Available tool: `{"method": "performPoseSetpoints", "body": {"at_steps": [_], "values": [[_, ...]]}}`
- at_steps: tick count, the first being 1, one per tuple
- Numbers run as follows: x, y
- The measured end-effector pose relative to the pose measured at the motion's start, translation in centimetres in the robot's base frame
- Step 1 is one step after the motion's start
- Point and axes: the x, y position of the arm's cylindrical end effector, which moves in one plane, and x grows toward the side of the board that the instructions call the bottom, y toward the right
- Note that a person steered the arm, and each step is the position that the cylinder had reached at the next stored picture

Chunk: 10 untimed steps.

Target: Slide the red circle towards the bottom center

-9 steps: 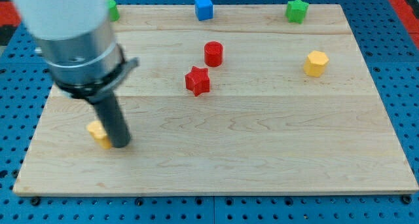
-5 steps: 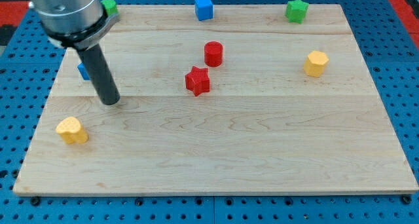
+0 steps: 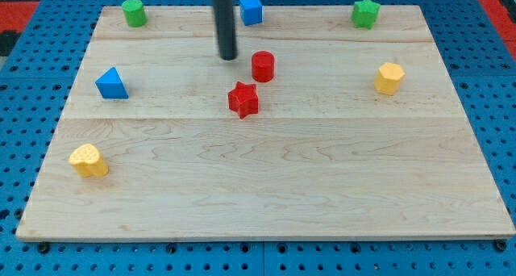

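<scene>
The red circle [image 3: 263,66] sat upper centre on the tabletop [image 3: 322,187], unpushed. My tip [image 3: 229,58] stood just left of it, apparently apart; no gripper existed.

The straight dark rod [image 3: 226,22] runs off the view's top edge — whatever it hangs from stays out of sight — and my tip [image 3: 229,58] shows. Its shaft hides a strip of the pale wooden board [image 3: 266,187] behind it.
</scene>
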Motion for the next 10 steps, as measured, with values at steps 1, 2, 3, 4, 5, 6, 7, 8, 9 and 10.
{"method": "performPoseSetpoints", "body": {"at_steps": [1,2,3,4,5,6,7,8,9,10], "values": [[7.1,5.4],[19.2,3.2],[21.2,-0.3],[18.8,-3.9],[15.7,-1.5],[13.1,2.7],[10.2,5.6],[11.2,9.2],[19.9,7.3],[26.3,5.6]]}}
